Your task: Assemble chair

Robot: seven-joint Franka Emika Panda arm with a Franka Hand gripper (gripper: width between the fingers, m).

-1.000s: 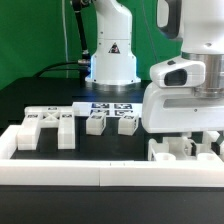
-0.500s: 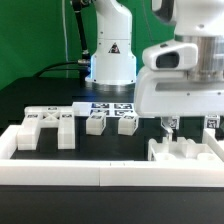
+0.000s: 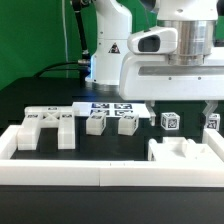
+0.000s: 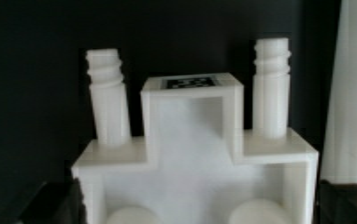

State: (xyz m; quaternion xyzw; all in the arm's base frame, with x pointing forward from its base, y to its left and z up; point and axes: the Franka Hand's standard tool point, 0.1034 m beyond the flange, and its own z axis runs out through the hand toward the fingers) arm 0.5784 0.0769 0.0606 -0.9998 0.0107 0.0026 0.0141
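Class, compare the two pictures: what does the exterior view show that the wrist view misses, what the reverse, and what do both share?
Exterior only: the robot arm, the marker board, a slotted piece, small tagged blocks and the border rail. Wrist only: two ribbed pegs flanking a tagged centre block, close up. Both: the black table and white, tagged plastic; whether one same part appears in both, I cannot tell.

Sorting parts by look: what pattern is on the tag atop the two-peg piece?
The tag on the piece is black-and-white squares; wrist view shows it best.
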